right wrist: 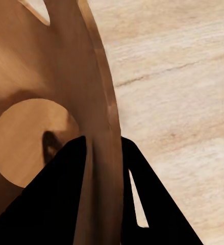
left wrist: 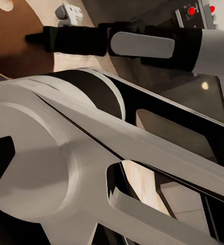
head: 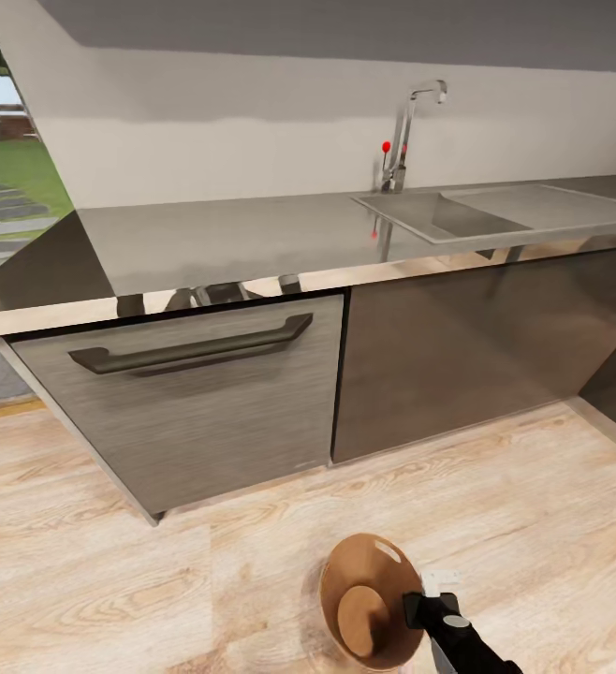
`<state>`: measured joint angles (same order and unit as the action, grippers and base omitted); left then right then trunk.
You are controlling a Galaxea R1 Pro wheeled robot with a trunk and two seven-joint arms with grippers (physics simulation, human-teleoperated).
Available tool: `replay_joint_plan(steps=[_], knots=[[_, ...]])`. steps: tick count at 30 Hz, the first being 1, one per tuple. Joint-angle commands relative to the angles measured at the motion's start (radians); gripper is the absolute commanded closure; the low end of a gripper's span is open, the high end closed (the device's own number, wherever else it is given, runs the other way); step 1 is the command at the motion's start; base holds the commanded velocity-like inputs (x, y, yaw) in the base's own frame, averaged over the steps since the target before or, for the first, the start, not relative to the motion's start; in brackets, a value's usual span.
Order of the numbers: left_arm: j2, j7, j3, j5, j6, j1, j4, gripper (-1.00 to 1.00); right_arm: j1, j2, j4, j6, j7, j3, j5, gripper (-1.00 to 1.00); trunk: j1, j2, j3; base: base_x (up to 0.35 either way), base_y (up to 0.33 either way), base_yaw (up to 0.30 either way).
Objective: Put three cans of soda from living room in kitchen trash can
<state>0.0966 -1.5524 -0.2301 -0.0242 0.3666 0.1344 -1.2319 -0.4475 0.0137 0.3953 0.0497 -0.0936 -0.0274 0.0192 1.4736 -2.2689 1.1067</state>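
One trash can point(head: 369, 599) low in the frame on the kitchen floor point(head: 111, 580), no soda cans inside. Right gripper point(right wrist: 104, 153) clamped on its rim. Left gripper: cannot tell. Next, probably: moving the trash can.

The round coppery-brown-lined bin point(head: 369, 599) stands open-topped on bare pale wood floor point(head: 111, 580), with open floor around it. The black right gripper point(right wrist: 104, 168) straddles its rim wall, apparently clamped; grey handled cabinets point(head: 196, 393) block passage beyond.
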Motion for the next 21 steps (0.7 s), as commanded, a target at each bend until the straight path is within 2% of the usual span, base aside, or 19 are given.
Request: replay_joint_plan(steps=[1,7,21], knots=[[0.000,0.000,-0.001,0.000,0.000,0.000,0.000,-1.00,0.000,0.000,0.036,0.020,0.005,0.001,-0.002,1.00,0.000,0.000,0.000,0.000,0.000,0.000],[0.000,0.000,-0.001,0.000,0.000,0.000,0.000,-1.00,0.003,0.000,0.118,0.137,0.005,0.001,-0.002,1.00,0.000,0.000,0.000,0.000,0.000,0.000],[0.000,0.000,-0.001,0.000,0.000,0.000,0.000,-1.00,0.007,0.000,0.146,0.163,0.005,0.001,-0.002,1.00,0.000,0.000,0.000,0.000,0.000,0.000]])
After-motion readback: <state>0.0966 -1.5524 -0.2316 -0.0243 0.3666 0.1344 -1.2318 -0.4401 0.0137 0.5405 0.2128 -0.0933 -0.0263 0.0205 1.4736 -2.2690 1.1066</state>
